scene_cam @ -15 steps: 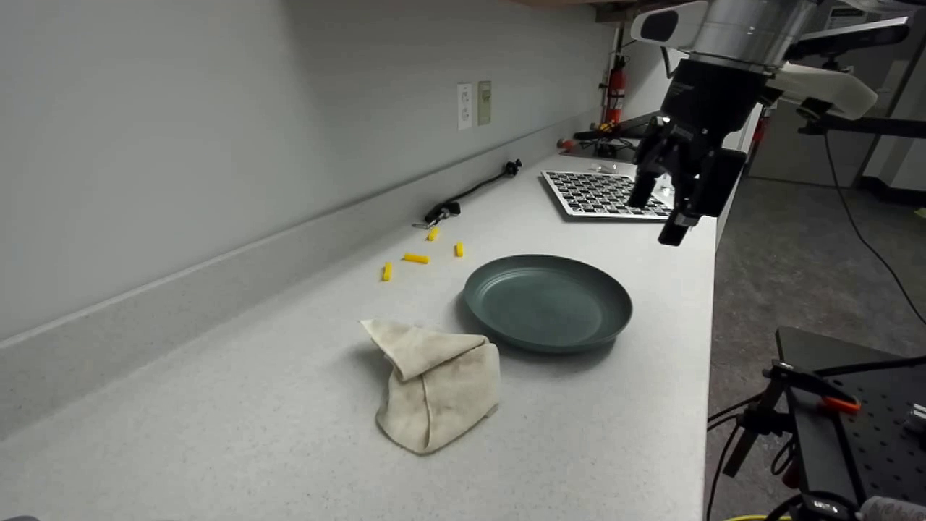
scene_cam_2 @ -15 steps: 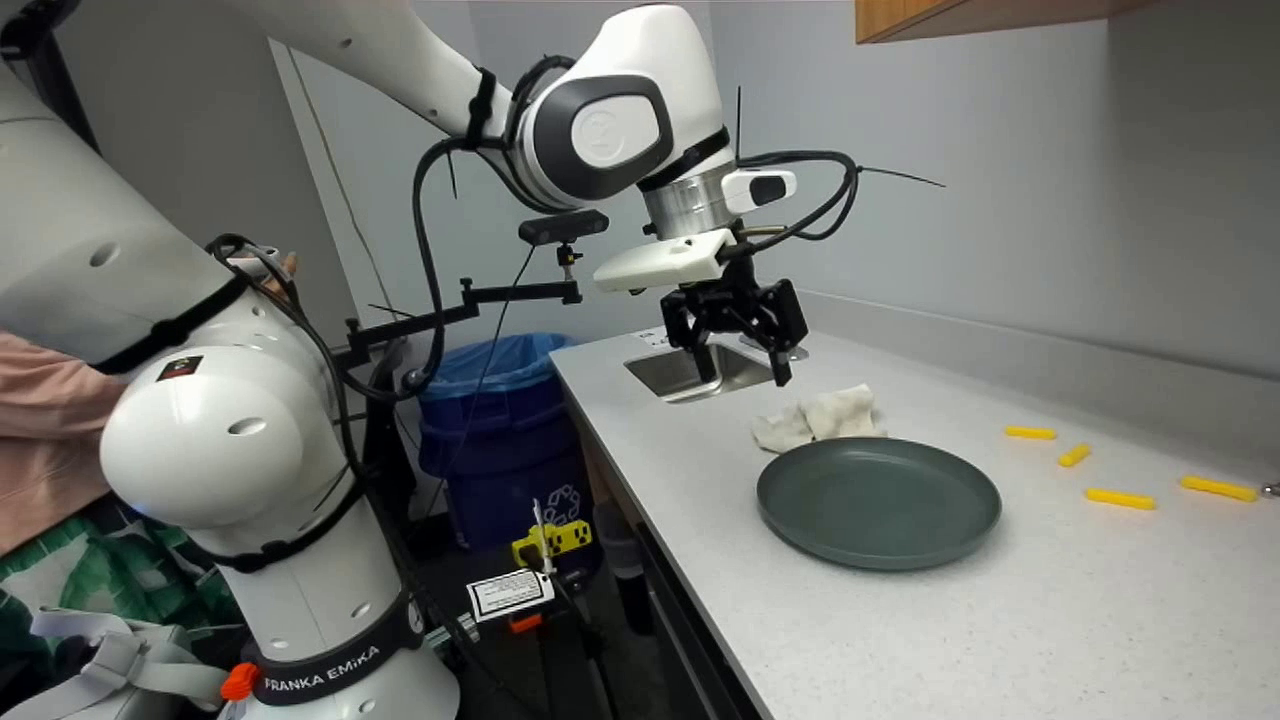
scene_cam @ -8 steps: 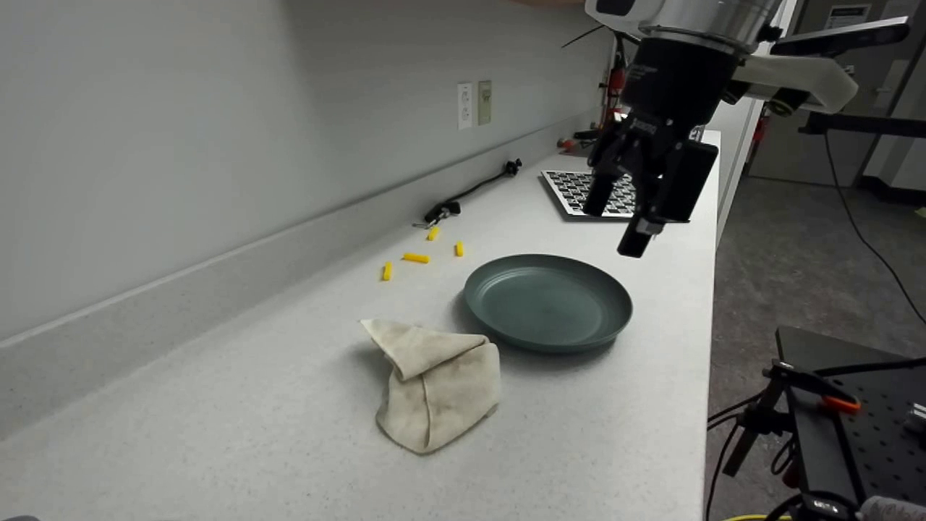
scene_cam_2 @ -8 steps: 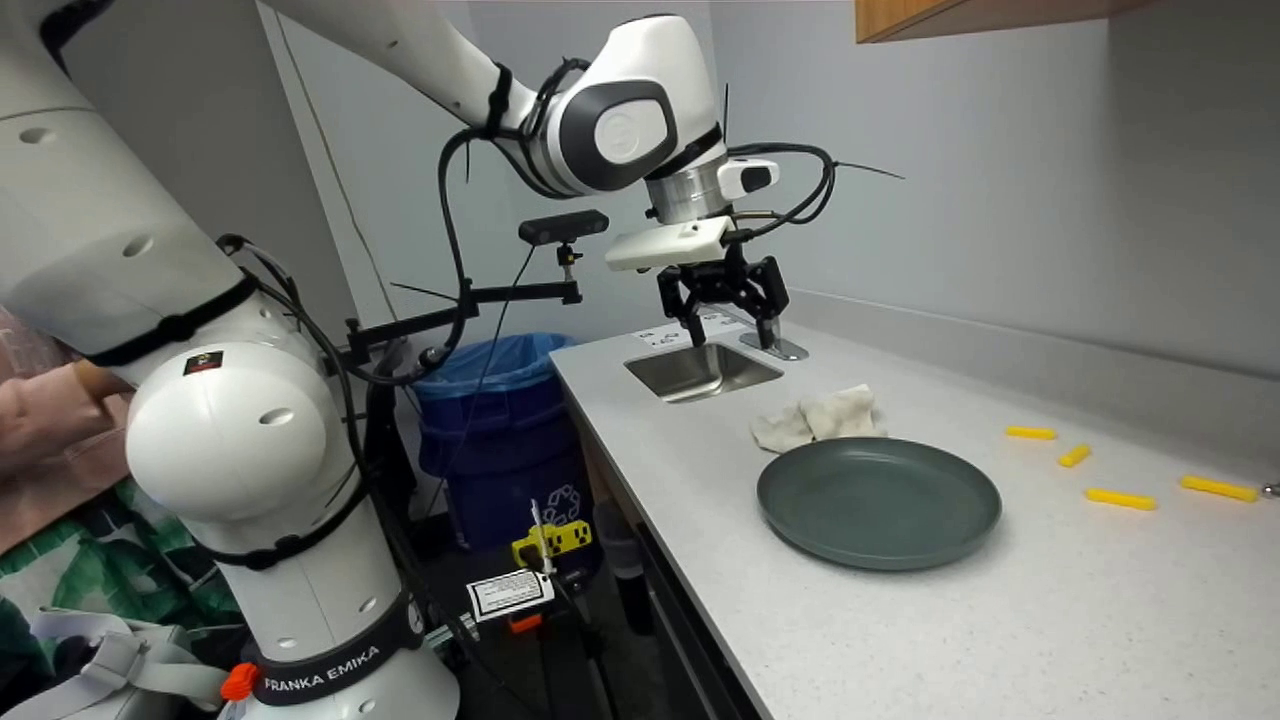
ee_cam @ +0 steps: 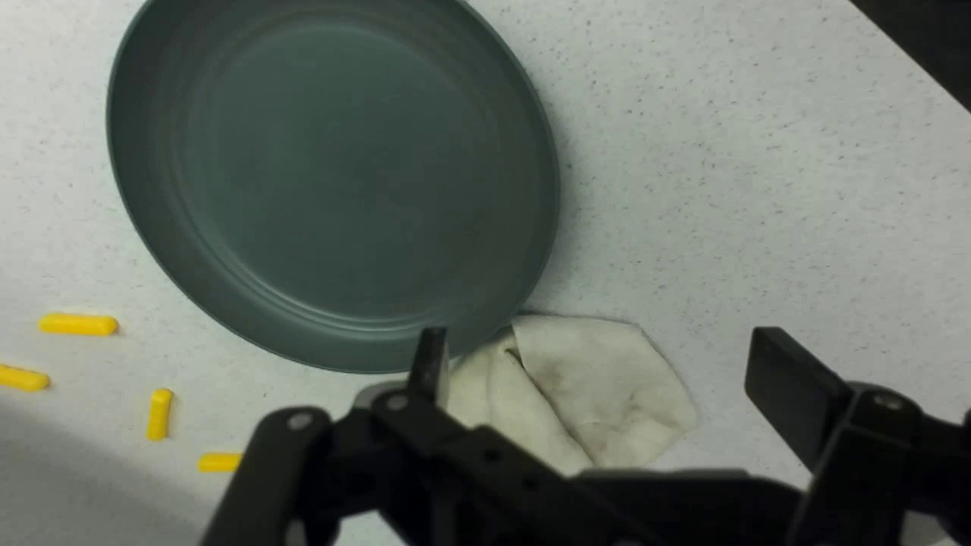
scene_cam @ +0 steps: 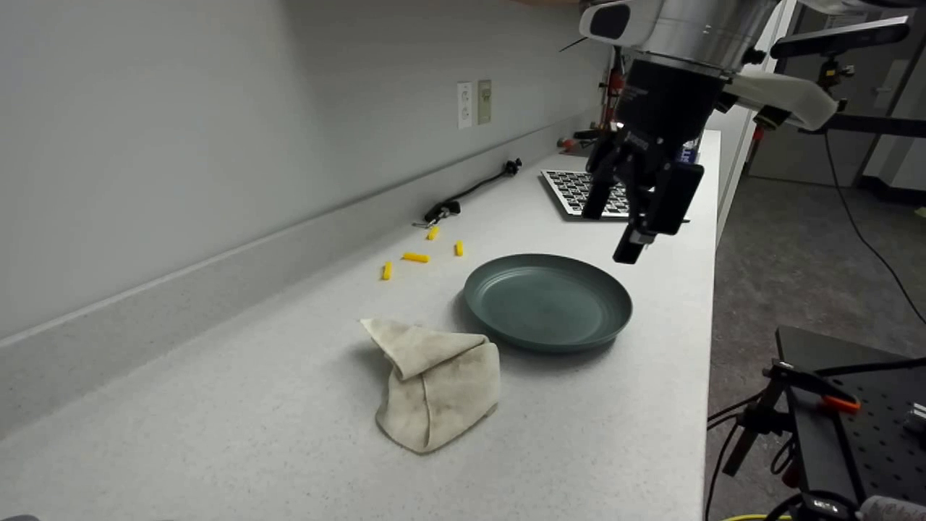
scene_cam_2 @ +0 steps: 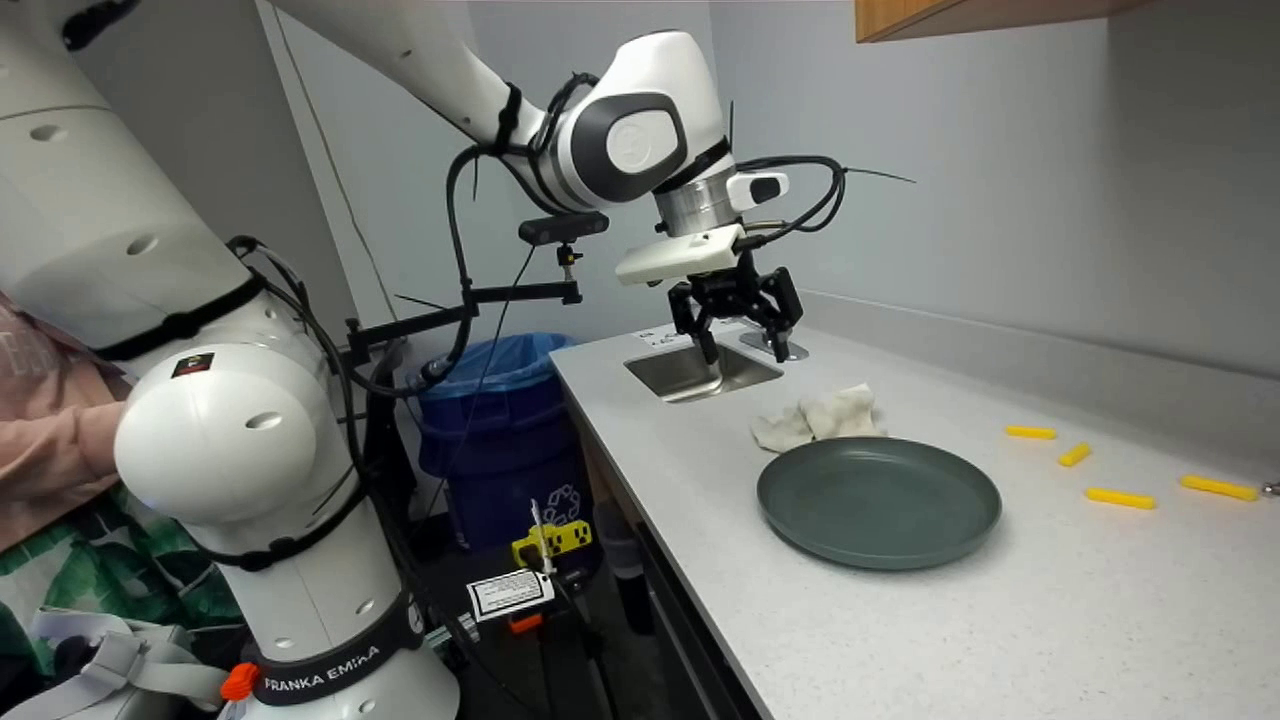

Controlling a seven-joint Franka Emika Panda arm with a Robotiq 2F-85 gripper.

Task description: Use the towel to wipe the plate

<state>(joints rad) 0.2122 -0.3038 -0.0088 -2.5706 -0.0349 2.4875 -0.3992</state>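
Observation:
A dark green plate (scene_cam: 548,302) lies on the white counter; it also shows in an exterior view (scene_cam_2: 880,503) and in the wrist view (ee_cam: 341,167). A folded, stained cream towel (scene_cam: 441,391) lies beside the plate, close to its rim. The plate partly hides the towel (scene_cam_2: 840,412) in an exterior view. In the wrist view the towel (ee_cam: 607,379) shows between the fingers, its lower part hidden by the gripper. My gripper (scene_cam: 611,230) is open and empty, in the air above the counter; its fingers stand wide apart in the wrist view (ee_cam: 599,353).
Several yellow sticks (scene_cam_2: 1120,498) lie near the wall. A black cord (scene_cam: 474,192) lies along the backsplash. A checkered board (scene_cam: 579,189) lies farther along the counter. A sink (scene_cam_2: 700,372) is set in the counter. A wooden cabinet (scene_cam_2: 980,18) hangs above.
In an exterior view my gripper has shifted left and slightly down, closer to the plate and towel. Over the last half second it has lowered slightly. The towel and plate have not moved.

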